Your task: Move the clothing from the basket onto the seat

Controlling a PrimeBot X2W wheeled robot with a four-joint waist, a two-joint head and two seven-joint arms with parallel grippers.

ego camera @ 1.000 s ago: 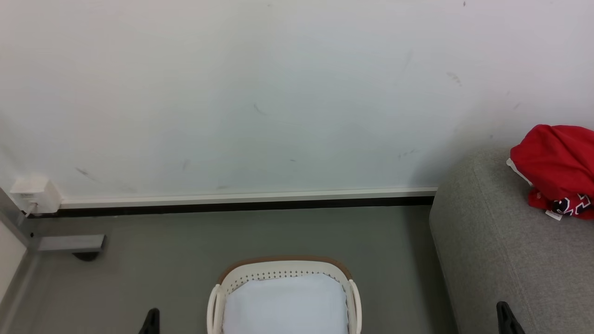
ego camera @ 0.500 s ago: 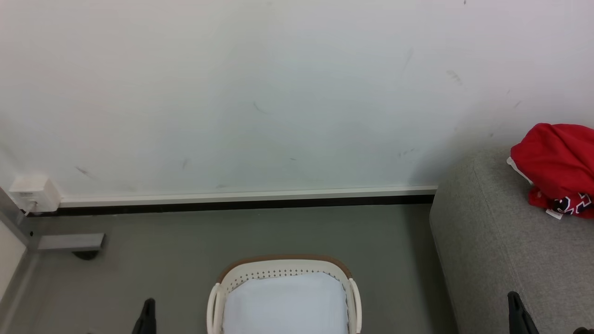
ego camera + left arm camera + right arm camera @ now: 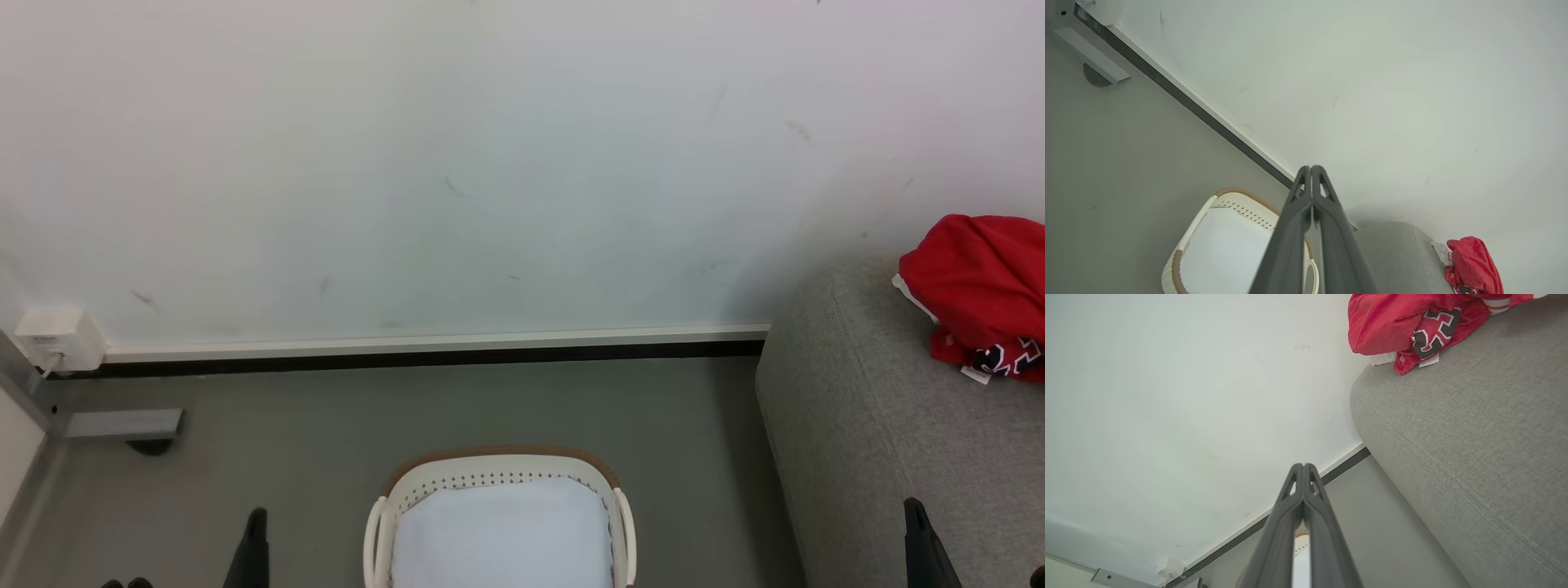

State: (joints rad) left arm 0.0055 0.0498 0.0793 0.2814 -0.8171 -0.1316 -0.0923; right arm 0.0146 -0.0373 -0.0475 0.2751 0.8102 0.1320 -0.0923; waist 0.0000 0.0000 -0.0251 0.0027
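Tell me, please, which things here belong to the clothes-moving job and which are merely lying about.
Job: grey sofa; red clothing lying on it; laundry basket with white liner.
Lying about: white wall box; grey metal bar; skirting board.

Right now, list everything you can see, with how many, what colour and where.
clothing: one heap, red with white trim and black-and-white lettering, on the seat
basket: one, cream-white with brown rim, on the floor
liner: one, white, inside the basket
seat: one, grey, at the right
wall box: one, white, low on the wall at left
left gripper: one, dark, shut, left of the basket
right gripper: one, dark, shut, by the seat
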